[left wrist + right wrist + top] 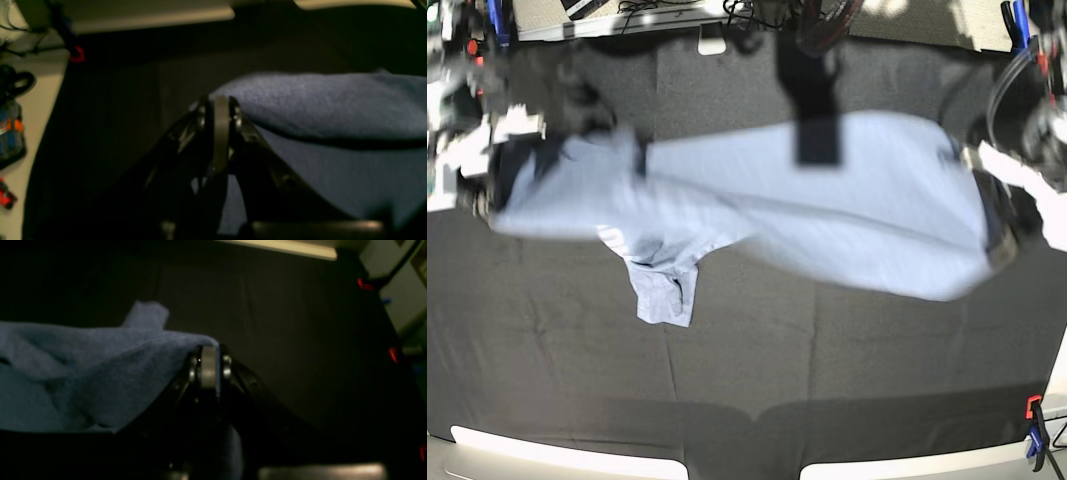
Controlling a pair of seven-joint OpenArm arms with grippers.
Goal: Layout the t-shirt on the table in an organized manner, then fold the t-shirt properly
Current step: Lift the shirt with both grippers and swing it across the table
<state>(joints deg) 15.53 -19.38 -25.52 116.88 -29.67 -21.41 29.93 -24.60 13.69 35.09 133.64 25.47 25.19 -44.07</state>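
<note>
two grippers are closed on the t-shirt: the left gripper pinches cloth at one end, the right gripper pinches it at the other, both with their fingers drawn together. the t-shirt spans between them, its long axis running crosswise in the base view, with the left gripper's end a little lower in that view. its body is blurred there, and a crumpled piece hangs down toward the near edge on the right arm's side, with a bit of white print showing at its top. the dark-clothed table lies beneath the t-shirt. no containers can be made out.
</note>
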